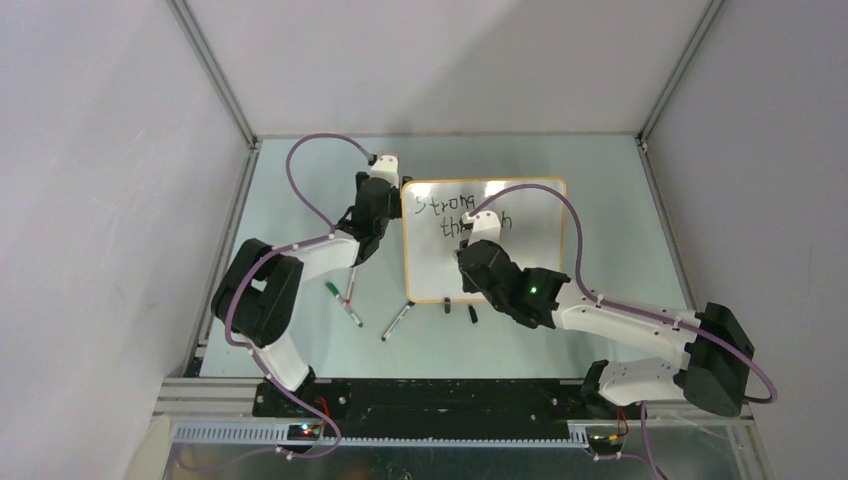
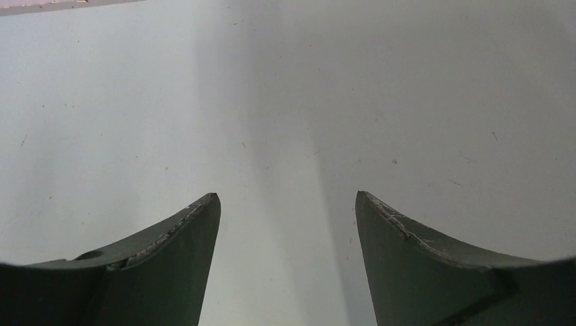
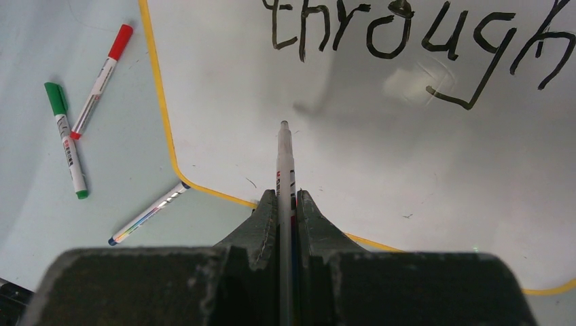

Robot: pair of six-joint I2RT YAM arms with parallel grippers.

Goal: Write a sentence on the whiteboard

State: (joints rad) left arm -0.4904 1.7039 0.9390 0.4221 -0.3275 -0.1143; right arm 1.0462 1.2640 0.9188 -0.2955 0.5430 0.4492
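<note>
Whiteboard (image 1: 435, 268) lies flat mid-counter, a bit toward the far edge. Sentence (image 3: 407, 30) so far reads "Strong" / "through". The near part of the board is bare, so a 3rd line is pending, imo.

Risks:
- Board unsecured: the L pincer (image 2: 287, 197) is wide open w/ nothing between the jaws, only bare counter under it. Pen drag could slide the board → skewed letters.
- R pincer (image 3: 286, 197) is clamped tight on the marker (image 3: 284, 159), but it's a thin barrel w/ a long overhang. Too much downforce could make it pivot or slip in the jaws.
- Start the next word too far right → it runs off the rim.
- R forearm hangs over "through"; dropping low could smear the ink.
- 3 loose pens (image 3: 66, 139) sit off the board's near-left corner, a snag risk if the wrist swings that way.

Pose: R arm reaches diagonally from the near-right corner to board centre, wrist pitched down. Tip looks well off the surface. L arm has its elbow folded by the left edge, forearm out to the board's far-left corner, pincer facing mostly sideways.
</note>
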